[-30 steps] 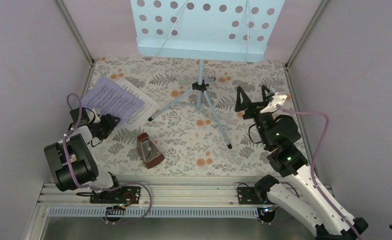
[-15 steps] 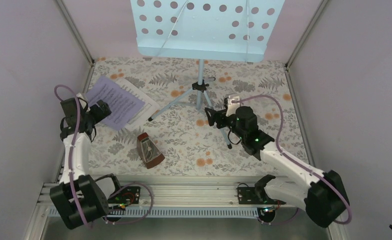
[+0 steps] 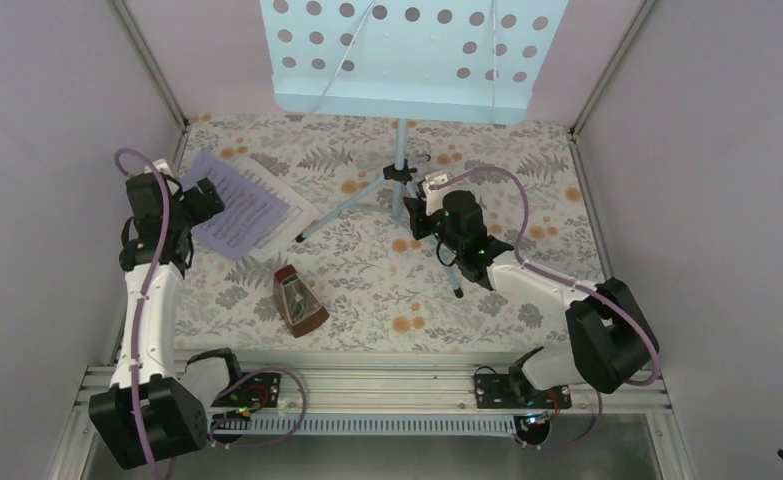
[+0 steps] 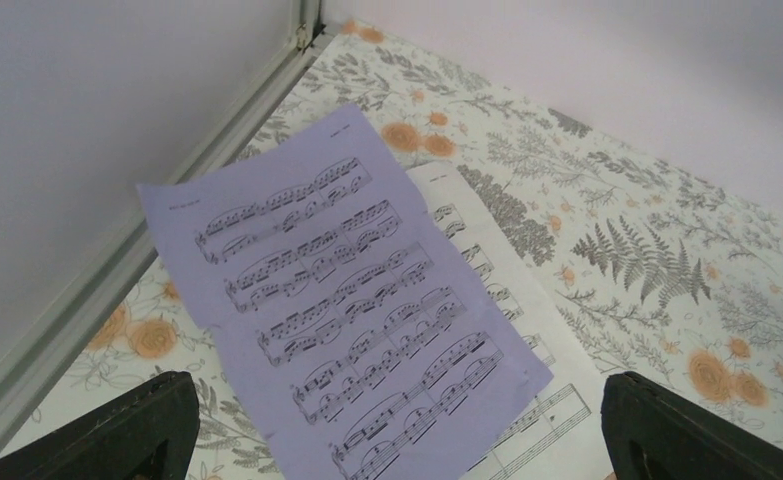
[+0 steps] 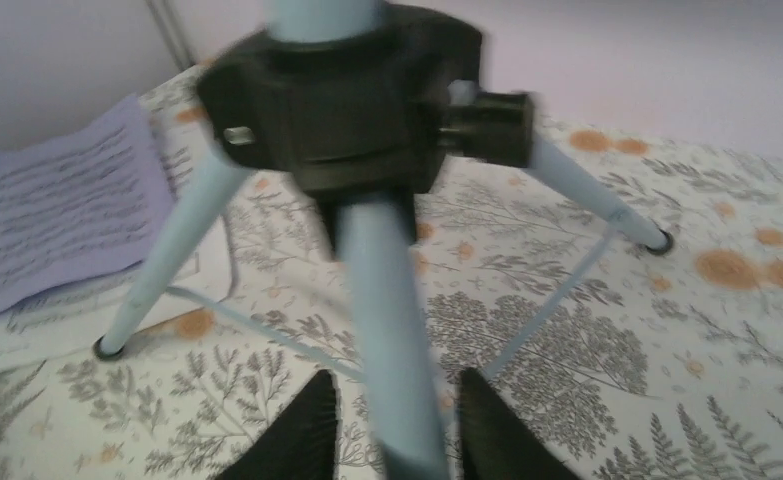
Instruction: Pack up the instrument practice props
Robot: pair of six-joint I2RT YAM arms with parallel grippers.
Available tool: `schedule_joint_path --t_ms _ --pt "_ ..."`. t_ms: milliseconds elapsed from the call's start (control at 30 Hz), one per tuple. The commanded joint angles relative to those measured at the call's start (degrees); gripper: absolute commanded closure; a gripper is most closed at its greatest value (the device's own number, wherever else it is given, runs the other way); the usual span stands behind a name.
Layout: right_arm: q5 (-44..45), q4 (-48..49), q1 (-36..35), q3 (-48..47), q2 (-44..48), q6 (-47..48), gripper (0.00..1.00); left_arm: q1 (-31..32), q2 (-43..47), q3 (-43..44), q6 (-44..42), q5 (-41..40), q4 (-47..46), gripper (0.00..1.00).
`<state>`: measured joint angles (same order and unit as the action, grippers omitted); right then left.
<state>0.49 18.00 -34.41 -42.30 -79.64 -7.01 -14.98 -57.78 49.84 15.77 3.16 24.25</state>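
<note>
the music stand blocks the middle: its desk overhangs the far table, its legs splay below. left of the stand, sheet pages and metronome take room; far right of the stand the table lies open to the wall

You saw the music stand with its desk cut off by the top view's upper edge. In your right wrist view the stand was blurred. Its leg ran off the bottom edge between the fingers of the right gripper, and you could not tell whether they touched it. The lavender page hid most of the white page. The left gripper showed only its finger ends, cut off at the bottom corners.
</note>
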Motion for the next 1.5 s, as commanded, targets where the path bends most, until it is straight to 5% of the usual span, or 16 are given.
schedule_joint_path --t_ms 0,100,533,700,767,867,900,1000,1167,1367,1467 --pt "3.90 1.88 -0.12 -0.68 -1.15 -0.35 0.84 1.33 0.53 3.28 -0.65 -1.11 -1.10 0.00" --pt "8.12 1.32 -0.22 0.41 -0.12 -3.55 0.96 2.24 0.99 5.49 -0.74 -1.34 -1.58 0.00" --pt "30.78 -2.39 -10.96 -1.41 -0.83 -18.63 0.96 3.64 0.32 6.90 -0.86 -2.45 -4.98 0.00" --pt "30.71 -4.30 -13.49 -4.41 -4.09 -23.17 0.96 3.73 2.48 2.93 -2.89 -3.84 -8.31 0.00" --pt "29.52 -4.73 -13.57 -4.44 -3.10 -23.84 0.78 3.74 2.50 2.43 -3.62 -3.07 -8.25 0.00" --pt "28.42 -5.20 -13.49 -2.39 1.54 -23.62 0.22 3.74 2.69 2.28 -4.22 -2.61 -8.03 0.00" --pt "27.76 -5.67 -13.32 -1.55 3.74 -23.30 0.15 3.75 2.74 2.28 -4.37 -2.56 -8.01 0.00" --pt "21.72 -6.94 -10.44 2.48 10.38 -23.59 0.04 3.73 3.10 2.13 -4.52 -2.35 -8.02 0.00" --pt "-0.34 -6.07 3.69 8.41 17.27 -29.22 0.04 3.73 3.06 1.76 -4.50 -1.24 -8.02 0.00" --pt "-23.98 2.86 13.92 6.36 14.55 -43.00 0.07 3.73 3.31 1.51 -4.59 -0.93 -7.89 0.00" --pt "-28.18 7.19 14.62 3.75 10.87 -51.12 0.09 3.73 3.44 1.40 -4.52 -0.82 -7.98 0.00"
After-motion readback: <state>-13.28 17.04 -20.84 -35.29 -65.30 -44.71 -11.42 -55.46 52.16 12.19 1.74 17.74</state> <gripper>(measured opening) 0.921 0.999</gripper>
